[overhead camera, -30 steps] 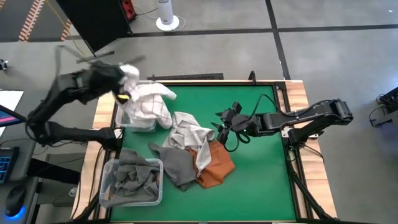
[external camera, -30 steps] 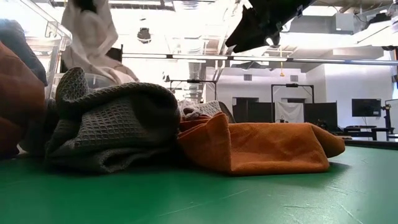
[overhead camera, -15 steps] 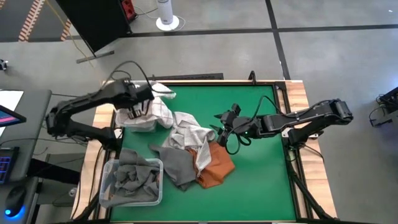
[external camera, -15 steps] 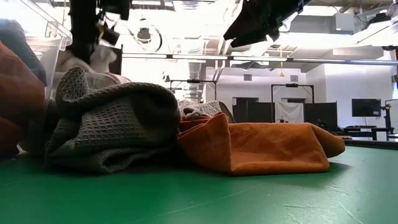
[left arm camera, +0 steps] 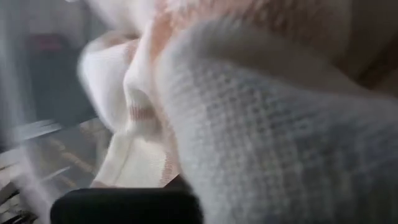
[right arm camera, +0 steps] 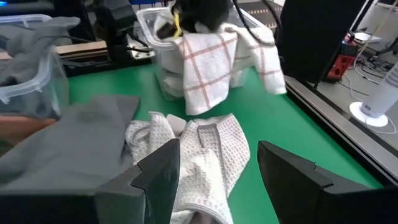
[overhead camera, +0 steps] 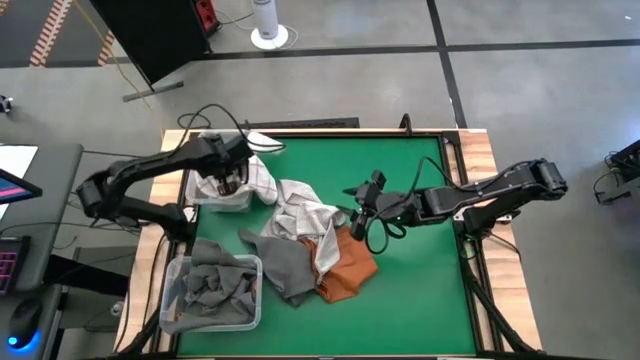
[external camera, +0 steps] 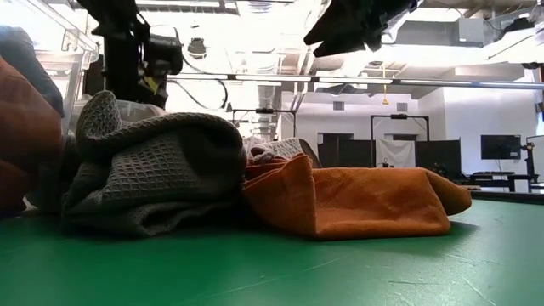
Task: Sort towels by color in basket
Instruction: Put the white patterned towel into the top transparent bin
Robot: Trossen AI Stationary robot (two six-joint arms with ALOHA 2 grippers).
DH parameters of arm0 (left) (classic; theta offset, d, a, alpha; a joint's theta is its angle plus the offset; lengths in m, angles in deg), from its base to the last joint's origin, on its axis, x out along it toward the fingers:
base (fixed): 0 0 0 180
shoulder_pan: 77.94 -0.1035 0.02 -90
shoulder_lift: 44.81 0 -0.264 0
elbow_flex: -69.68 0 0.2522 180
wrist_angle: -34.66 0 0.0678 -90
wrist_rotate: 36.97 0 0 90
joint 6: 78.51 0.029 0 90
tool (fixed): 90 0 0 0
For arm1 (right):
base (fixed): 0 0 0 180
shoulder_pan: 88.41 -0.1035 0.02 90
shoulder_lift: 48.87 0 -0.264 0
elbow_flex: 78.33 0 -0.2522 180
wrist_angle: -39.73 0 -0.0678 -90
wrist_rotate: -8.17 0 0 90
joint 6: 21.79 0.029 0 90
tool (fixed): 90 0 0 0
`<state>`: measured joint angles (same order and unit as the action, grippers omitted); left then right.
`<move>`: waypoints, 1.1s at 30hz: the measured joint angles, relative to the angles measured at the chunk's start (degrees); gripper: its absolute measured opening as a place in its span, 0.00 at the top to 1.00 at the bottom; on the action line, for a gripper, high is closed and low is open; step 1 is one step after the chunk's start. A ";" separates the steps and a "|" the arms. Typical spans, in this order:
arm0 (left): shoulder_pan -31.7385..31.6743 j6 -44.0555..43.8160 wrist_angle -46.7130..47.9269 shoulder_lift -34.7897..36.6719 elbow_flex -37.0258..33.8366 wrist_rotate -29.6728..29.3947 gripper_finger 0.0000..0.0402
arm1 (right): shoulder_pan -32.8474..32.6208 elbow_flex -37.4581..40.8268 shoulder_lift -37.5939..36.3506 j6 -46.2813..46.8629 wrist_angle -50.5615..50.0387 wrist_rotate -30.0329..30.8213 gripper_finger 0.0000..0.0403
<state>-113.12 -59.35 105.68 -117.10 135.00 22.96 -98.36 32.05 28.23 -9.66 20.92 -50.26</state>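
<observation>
A pile of towels lies mid-table: a white waffle towel (overhead camera: 300,208) (right arm camera: 200,155), a grey towel (overhead camera: 285,265) (external camera: 161,161) and a rust-orange towel (overhead camera: 348,270) (external camera: 365,200). A white towel with checks (overhead camera: 258,180) (right arm camera: 214,62) hangs over the rim of the clear far-left bin (overhead camera: 215,198). My left gripper (overhead camera: 232,177) (external camera: 140,59) is down in that bin among white cloth (left arm camera: 261,137), which fills its wrist view. My right gripper (overhead camera: 362,205) (right arm camera: 214,180) hovers open above the right edge of the pile, over the white waffle towel.
A second clear bin (overhead camera: 210,292) at the near-left corner holds dark grey towels. Bare green mat (overhead camera: 420,300) lies on the right and near sides of the pile. A raised black frame (overhead camera: 470,150) runs round the table.
My left arm has swung from high beyond the table's far-left corner down into the far-left bin, bringing a white towel that it held aloft; the towel now sits in the bin. My right gripper has edged slightly toward the pile.
</observation>
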 joint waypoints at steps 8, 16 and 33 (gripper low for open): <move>-0.48 2.96 -0.48 -5.40 -3.42 12.85 0.96 | -0.89 0.00 0.00 0.01 0.42 0.00 0.39; -0.40 4.43 -1.36 -7.36 -3.89 17.79 0.90 | -0.93 0.00 0.00 -0.05 0.81 0.00 0.39; 0.88 -0.44 17.10 -6.01 9.89 10.59 0.37 | 1.11 0.00 -0.67 -3.15 0.53 -0.02 0.39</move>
<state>-112.24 -59.79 122.78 -123.11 144.89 33.54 -97.25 32.05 27.57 -12.81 21.46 -50.28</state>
